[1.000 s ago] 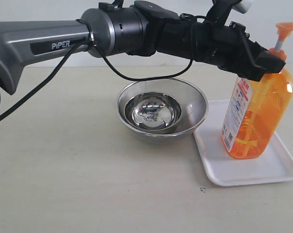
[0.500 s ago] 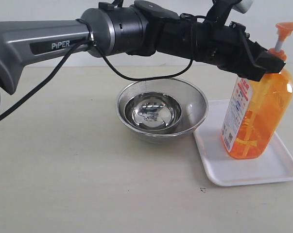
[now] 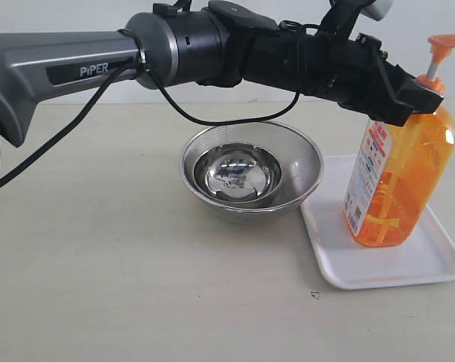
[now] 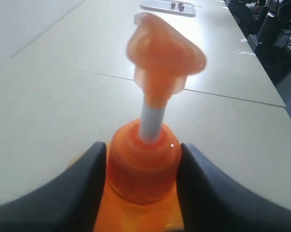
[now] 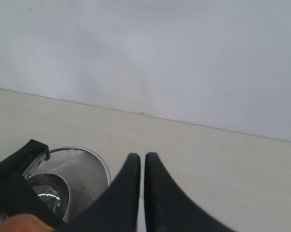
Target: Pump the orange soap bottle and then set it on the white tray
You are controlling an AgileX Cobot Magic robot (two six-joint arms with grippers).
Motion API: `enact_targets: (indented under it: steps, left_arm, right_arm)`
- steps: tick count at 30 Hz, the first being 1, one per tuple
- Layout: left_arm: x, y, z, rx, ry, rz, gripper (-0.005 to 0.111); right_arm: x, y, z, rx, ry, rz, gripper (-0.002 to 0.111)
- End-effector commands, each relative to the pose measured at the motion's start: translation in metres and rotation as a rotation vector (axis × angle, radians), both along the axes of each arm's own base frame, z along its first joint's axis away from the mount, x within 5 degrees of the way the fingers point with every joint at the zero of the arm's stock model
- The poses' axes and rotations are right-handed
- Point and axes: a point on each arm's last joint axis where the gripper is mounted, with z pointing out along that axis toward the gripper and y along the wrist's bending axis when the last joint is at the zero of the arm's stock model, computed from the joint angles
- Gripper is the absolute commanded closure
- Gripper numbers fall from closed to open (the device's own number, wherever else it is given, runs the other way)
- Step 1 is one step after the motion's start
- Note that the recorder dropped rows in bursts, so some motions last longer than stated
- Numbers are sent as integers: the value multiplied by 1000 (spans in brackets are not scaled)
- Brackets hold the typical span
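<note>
Left wrist view: my left gripper (image 4: pixel 143 157) is clenched on the bottle (image 3: pixel 399 181) neck, bottle's on the tray (image 3: pixel 340 264), so a crooked pull-away could tip it off the tray.

The outside camera looks across the pale tabletop (image 3: pixel 99 286) from a bit above; the left wrist camera sits very close to the tall see-through orange soap bottle (image 4: pixel 143 164), which both see; the right wrist camera faces the white wall (image 5: pixel 145 58), sharing the round shiny steel bowl (image 5: pixel 87 169) with the outside view.
</note>
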Motion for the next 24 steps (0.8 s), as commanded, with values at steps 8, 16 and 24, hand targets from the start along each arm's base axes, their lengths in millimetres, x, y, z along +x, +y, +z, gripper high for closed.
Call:
enact_targets:
  steps: [8,16,24]
  left_arm:
    - [-6,-4,2,-2,24,-20,102]
    - [-6,-4,2,-2,24,-20,102]
    - [-6,-4,2,-2,24,-20,102]
  right_arm:
    - [-6,9,10,69,10,77,108]
    - [-6,9,10,71,11,84,108]
    - [-6,9,10,68,9,78,108]
